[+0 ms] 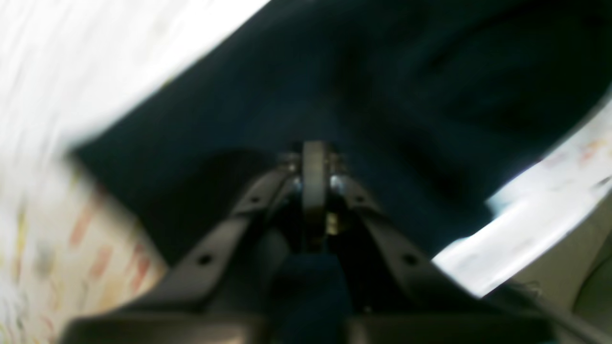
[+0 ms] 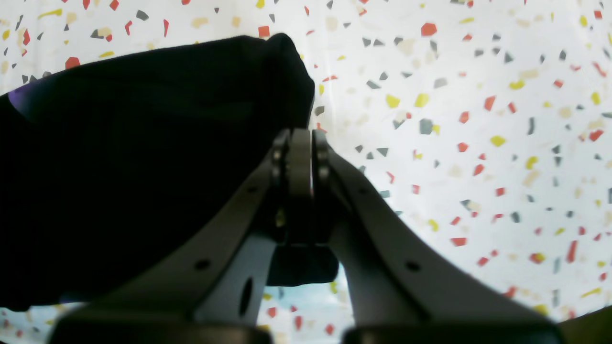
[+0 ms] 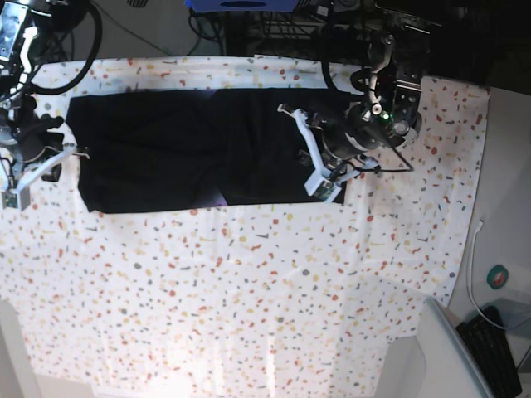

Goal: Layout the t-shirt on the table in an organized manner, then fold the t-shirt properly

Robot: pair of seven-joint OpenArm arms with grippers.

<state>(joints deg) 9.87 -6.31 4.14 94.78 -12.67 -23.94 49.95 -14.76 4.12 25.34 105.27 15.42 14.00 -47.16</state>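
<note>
On the table (image 3: 249, 274), the t-shirt (image 3: 174, 153) is lying lengthwise between the closed left gripper (image 3: 319, 157) and closed right gripper (image 3: 70, 152), neither holding it.

Robotics lab or workshop setup. Two robot arms mounted at the far edge of a terrazzo-speckled tabletop (image 3: 249, 274), seen from an overhead camera. Loose black cables (image 3: 79, 37) at 11 o'clock, a dark equipment rack (image 3: 348, 25) at 12–1 o'clock, a white cable (image 3: 473, 249) hanging off at 3 o'clock, a keyboard (image 3: 489, 332) at 4–5 o'clock.
</note>
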